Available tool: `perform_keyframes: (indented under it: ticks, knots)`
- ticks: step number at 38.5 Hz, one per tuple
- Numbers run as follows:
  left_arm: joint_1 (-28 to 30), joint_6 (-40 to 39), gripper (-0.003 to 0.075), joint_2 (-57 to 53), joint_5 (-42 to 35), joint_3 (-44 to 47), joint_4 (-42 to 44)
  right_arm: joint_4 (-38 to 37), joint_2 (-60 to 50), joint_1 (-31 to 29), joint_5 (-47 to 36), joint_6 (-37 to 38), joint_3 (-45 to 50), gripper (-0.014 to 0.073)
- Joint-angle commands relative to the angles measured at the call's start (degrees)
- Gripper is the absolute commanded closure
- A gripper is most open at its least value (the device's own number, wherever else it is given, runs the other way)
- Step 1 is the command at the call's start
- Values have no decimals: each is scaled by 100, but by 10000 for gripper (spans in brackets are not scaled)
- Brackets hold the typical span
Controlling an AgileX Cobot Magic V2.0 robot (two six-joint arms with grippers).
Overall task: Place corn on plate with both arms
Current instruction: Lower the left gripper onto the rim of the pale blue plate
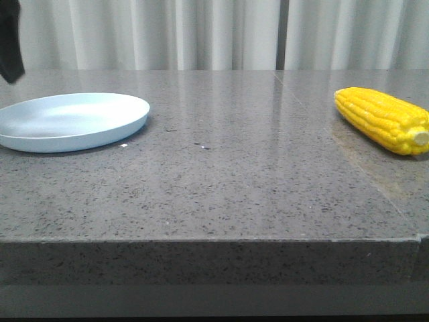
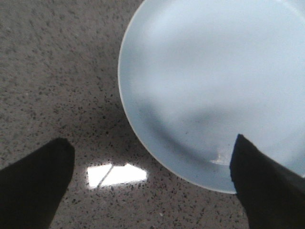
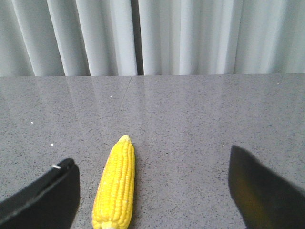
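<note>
The bright yellow corn cob (image 3: 116,186) lies on the grey speckled stone bench (image 1: 228,174), ahead of and below the right gripper's (image 3: 152,191) parted fingers (image 3: 45,198). The left gripper's (image 2: 152,183) fingers (image 2: 267,186), also apart, hover over the round pale blue plate's (image 2: 209,81) rim.

The corn (image 1: 383,119) is coloured a bright yellow, with kernels set in straight rows and a pale stub at its end, and the plate (image 1: 100,134) is seen in a plain pale blue-white without any pattern. The table (image 1: 234,188) is covered in grey stone speckled with small dark and light flecks, while the curtain (image 1: 201,33) behind it is shown in white-grey with vertical folds. The fingers (image 3: 43,198) of both grippers are seen as plain black.
</note>
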Motion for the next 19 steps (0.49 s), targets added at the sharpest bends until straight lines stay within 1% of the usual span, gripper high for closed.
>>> perform_keyframes:
  ticks: [1,11,19]
  knots:
    - [-8,-77,82,289,125,-490,-46,-7,86,-20,-406,-19,-204,-59]
    - [-8,-77,82,897,130,-610,-71,-7,86,-20,-406,-19,-204,-59]
    - [-8,-77,82,1008,94,-610,-85,-7,86,-20,-406,-19,-204,-59]
